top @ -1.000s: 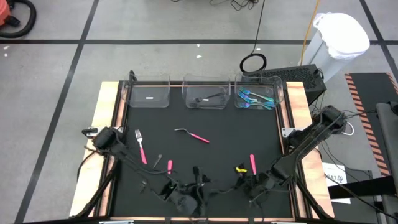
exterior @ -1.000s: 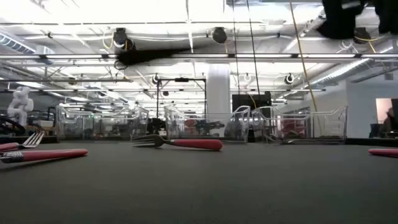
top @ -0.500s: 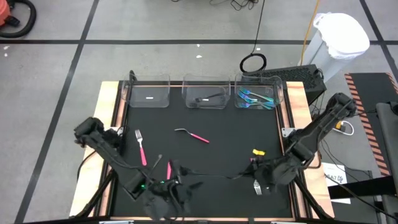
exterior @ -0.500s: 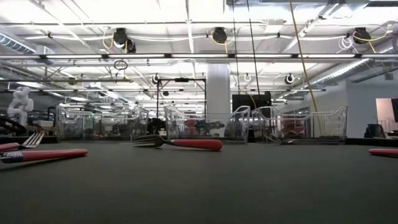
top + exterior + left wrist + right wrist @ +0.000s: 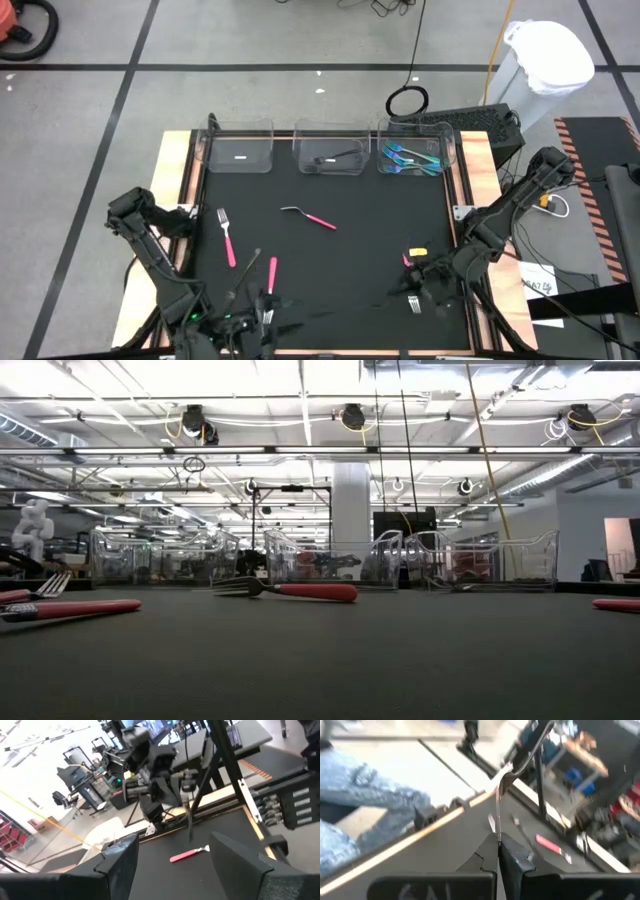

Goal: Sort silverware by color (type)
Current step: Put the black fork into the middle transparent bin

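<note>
My right gripper (image 5: 414,287) is near the table's right front, shut on a slim dark piece of silverware (image 5: 189,822). My left gripper (image 5: 172,870) is raised at the near left (image 5: 255,322), open, with nothing between its fingers. Pink-handled pieces lie flat on the black mat: a fork (image 5: 226,236), one at the middle (image 5: 312,218), one by the left arm (image 5: 271,270) and one below the right gripper (image 5: 189,854). A black piece (image 5: 250,262) lies beside the left ones. Neither gripper shows in the low view. My right gripper pinches the dark piece's thin stem (image 5: 498,831) between its two shut fingers. The long part runs out past the fingertips to a glinting head (image 5: 505,770). In the left wrist view the piece hangs below the gripper, lifted clear of the mat.
Three clear bins stand along the far edge: the left (image 5: 240,150) with a small white thing, the middle (image 5: 333,156) with black pieces, the right (image 5: 415,156) with teal ones. A yellow tag (image 5: 418,252) shows by the right arm. A person in jeans (image 5: 360,800) stands beyond the table's edge.
My left gripper has drawn back toward the table's near left and risen, staying open. My right gripper has risen out of the low view and gone a little toward the right edge, turning as it went, still shut on the dark piece.
</note>
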Motion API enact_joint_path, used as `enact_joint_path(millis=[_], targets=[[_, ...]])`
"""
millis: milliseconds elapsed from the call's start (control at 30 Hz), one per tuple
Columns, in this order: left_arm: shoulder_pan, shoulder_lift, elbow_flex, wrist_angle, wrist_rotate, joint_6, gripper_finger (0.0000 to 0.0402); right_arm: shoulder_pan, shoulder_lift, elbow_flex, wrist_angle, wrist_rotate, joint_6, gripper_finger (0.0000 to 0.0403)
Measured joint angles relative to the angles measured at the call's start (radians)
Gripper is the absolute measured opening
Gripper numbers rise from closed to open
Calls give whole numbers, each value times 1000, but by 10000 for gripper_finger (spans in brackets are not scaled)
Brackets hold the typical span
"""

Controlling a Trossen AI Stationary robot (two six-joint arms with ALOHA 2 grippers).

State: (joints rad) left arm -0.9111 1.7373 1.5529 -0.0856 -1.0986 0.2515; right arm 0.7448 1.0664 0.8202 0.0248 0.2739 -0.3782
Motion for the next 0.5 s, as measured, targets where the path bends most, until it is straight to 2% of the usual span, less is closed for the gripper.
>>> enact_joint_path(millis=[167, 300, 500], targets=[[-21, 1, -5, -2, -67, 0, 244, -14, 0, -20, 97, -128, -52, 0], [-18, 1, -5, 1, -69, -5, 244, -20, 1, -43, 207, -198, -89, 0], [39, 7, -5, 54, 3, -8, 244, -37, 1, -128, 489, -232, -124, 0]])
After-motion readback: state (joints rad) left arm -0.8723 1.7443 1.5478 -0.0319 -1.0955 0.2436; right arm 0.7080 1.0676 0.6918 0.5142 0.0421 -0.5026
